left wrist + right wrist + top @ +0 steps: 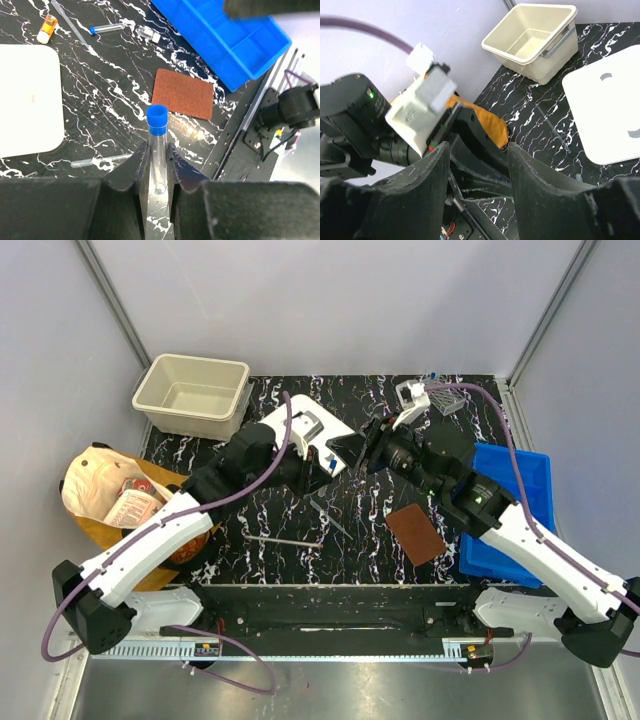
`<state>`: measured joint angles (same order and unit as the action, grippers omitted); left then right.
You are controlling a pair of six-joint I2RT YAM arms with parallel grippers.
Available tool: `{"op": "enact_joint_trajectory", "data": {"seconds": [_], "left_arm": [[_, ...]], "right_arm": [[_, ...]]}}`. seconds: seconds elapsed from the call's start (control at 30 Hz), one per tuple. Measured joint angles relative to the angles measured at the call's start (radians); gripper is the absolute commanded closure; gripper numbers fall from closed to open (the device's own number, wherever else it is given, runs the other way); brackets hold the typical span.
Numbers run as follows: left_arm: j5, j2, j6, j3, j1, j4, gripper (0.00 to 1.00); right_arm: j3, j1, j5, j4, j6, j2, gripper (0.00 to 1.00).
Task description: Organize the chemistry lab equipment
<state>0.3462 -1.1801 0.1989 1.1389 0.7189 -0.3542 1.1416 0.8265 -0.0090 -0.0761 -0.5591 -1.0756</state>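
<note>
Black marble-patterned table (pixel 370 562), walled in grey, is carrying a scatter of lab pieces as two robot arms are meeting over its middle. Along the near edge, a long thin silvery rod (pixel 283 540) is lying flat. Slim grey stick-like tools (pixel 328 512) are crossing just beyond it, and a square brown pad (pixel 416 533) is lying to their right, beside a blue plastic tray (pixel 520 480) at the right edge. At the left edge, a tan paper bag (pixel 85 480) is gaping over red-and-white packets (pixel 135 502).

Over the table's middle, the left gripper (pixel 159 167) is clamping a clear test tube with a blue cap (pixel 158 145), fingers pressing the glass from both sides, the capped end sticking out past the fingertips. Facing it, the right gripper (pixel 477 150) is hanging with its fingers spread apart and nothing between them.

Farther back, a flat white board (pixel 295 422) is lying partly under the arms. From the left wrist, a clear pipette (pixel 100 160) is showing beside the board, with a white-capped orange vial (pixel 48 27) and a second blue-capped tube (pixel 107 29) resting on bare marble off its other end. A beige plastic bin (pixel 190 395) is standing at the far left corner, and a small clear tube rack (pixel 447 400) is sitting at the far edge toward the right.
</note>
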Motion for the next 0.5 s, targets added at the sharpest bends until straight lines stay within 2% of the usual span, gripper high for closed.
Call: {"op": "enact_joint_trajectory", "data": {"seconds": [0.13, 0.33, 0.5], "left_arm": [[-0.041, 0.041, -0.060, -0.023, 0.040, -0.013, 0.98], [-0.076, 0.106, -0.088, -0.062, 0.047, -0.003, 0.98], [-0.089, 0.126, -0.098, -0.074, 0.053, 0.012, 0.98]], "right_arm": [[0.119, 0.000, -0.010, -0.135, 0.009, -0.032, 0.51], [0.139, -0.014, -0.043, -0.280, 0.001, -0.076, 0.48], [0.151, -0.042, -0.095, -0.327, 0.000, -0.084, 0.54]]}}
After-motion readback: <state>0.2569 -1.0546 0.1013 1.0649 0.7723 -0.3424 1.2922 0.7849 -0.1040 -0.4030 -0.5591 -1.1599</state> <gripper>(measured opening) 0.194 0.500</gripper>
